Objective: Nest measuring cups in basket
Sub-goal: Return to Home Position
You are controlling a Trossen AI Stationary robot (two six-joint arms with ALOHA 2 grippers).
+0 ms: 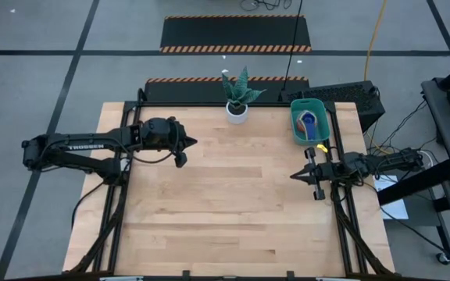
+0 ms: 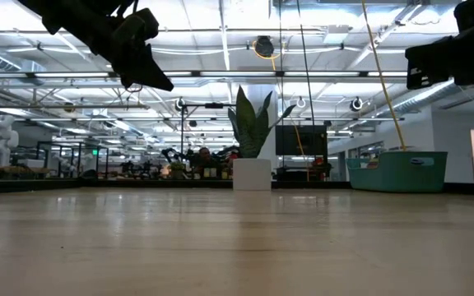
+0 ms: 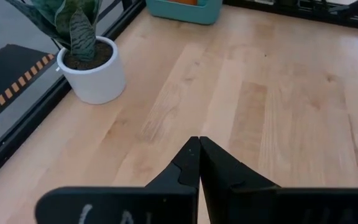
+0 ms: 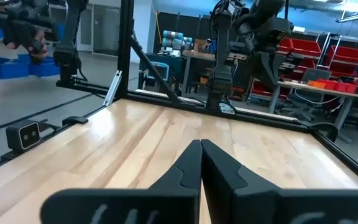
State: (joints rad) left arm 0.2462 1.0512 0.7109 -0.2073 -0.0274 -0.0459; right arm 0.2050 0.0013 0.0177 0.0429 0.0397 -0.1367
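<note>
Black fingers of the right pincer (image 4: 200, 149) are pressing tip to tip, gripping nothing. It is hovering over the counter (image 1: 233, 211) near the right edge, close to the basket (image 1: 294, 117) but apart from it. The left pincer (image 3: 199, 144) is likewise pinched closed and empty, hanging above the counter's left part, well apart from the basket. The measuring cups (image 1: 311, 122) are sitting bunched together inside the basket, at the far right corner beside the white plant pot (image 1: 237, 113). I am making out blue and orange there, though I cannot count them. I am finding no cup loose on the wood, so I am judging the nesting done, with only parking the arms left.
</note>
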